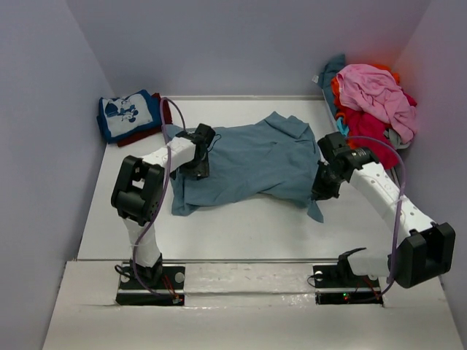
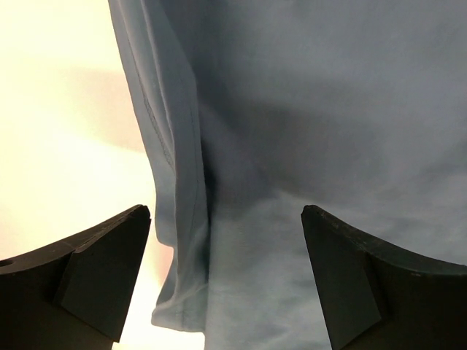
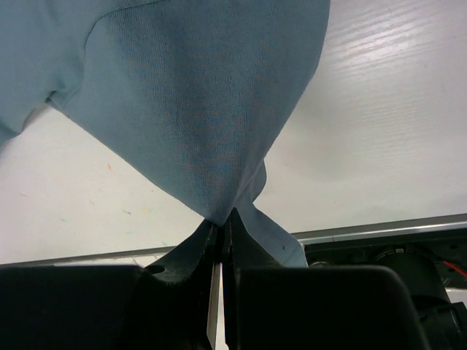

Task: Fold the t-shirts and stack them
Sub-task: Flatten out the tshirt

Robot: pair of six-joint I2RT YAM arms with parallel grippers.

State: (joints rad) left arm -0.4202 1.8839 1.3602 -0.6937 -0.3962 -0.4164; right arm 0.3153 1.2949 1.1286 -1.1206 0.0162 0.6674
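Slate-blue tee (image 1: 255, 164) pinched in down-angled right gripper (image 3: 221, 224).

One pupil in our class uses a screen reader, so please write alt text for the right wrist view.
The right gripper is shut on a pinched corner of the slate-blue t-shirt. The cloth fans out wide from the closed fingers and fills most of the upper view, with the white table showing beside and beneath it.

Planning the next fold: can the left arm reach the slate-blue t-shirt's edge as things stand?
Probably yes: the left pincer hangs open right over the bunched edge of the slate-blue t-shirt, nothing between them; the right pincer grips only its far corner.
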